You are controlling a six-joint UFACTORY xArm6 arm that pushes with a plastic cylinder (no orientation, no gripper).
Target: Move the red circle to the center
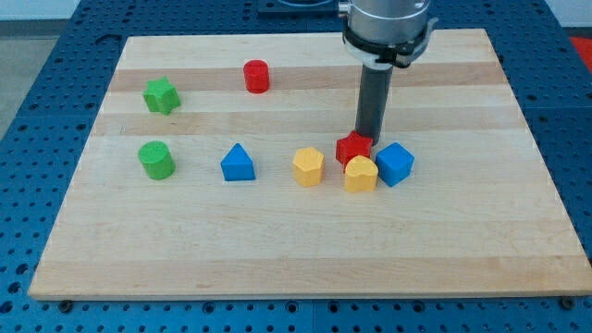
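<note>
The red circle (256, 76), a short red cylinder, stands near the view's top, left of the board's middle. My tip (369, 139) is far to its right and lower, just behind a red star block (352, 148) and touching or almost touching it. The rod (374, 102) rises straight up to the arm at the view's top. The red circle stands alone, with no block against it.
A yellow heart-like block (361, 174) and a blue cube (395, 164) crowd the red star. A yellow hexagon (308, 167) and a blue triangle (238, 163) lie to their left. A green star (161, 95) and a green cylinder (156, 160) stand at the left. Wooden board (296, 250).
</note>
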